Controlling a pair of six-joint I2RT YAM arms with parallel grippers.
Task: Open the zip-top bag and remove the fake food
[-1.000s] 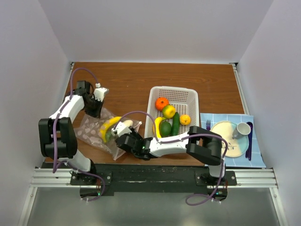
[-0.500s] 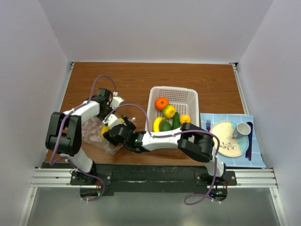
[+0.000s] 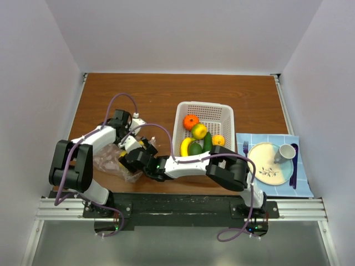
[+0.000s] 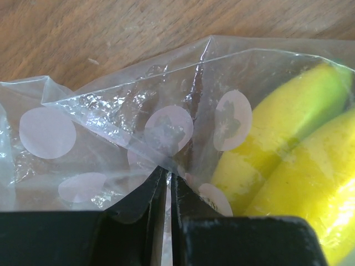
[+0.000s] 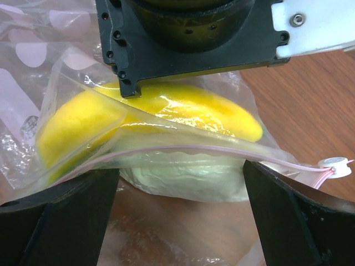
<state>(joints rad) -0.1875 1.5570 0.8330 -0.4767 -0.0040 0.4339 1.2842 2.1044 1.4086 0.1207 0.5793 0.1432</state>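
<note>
The zip-top bag (image 3: 108, 161) is lying near the front-left corner of the table (image 3: 166, 94), with both arms bending in over its right end.

The left gripper (image 4: 168, 176) is pinching a fold of the bag's clear, white-dotted film, its 2 fingers pressed nearly together with only the plastic between them. The right gripper (image 5: 177, 188) is standing wide open. Its 2 fingers are sitting on either side of the bag's mouth and are gripping nothing. In the right wrist view the pink zip strip (image 5: 222, 151) is running across between those fingers, and its white slider (image 5: 335, 164) is resting at the right end.

Part of the fake food is sitting inside the bag: a yellow banana (image 5: 183, 111) is lying just behind the strip and a white piece (image 5: 183, 178) is lying under it.

The rest is lying in the white basket (image 3: 221, 114), which is standing near the middle of the table, to the right of the bag. It is holding an orange (image 3: 191, 121), a yellow-green piece (image 3: 199, 131), an orange-yellow piece (image 3: 218, 141), a second banana (image 3: 185, 147), a dark green piece (image 3: 194, 149) and a cucumber (image 3: 207, 145).

At the front-right corner a plate (image 3: 260, 166) is resting on a blue cloth (image 3: 299, 189), and a cup (image 3: 285, 151) is leaning on the plate's far rim.
</note>
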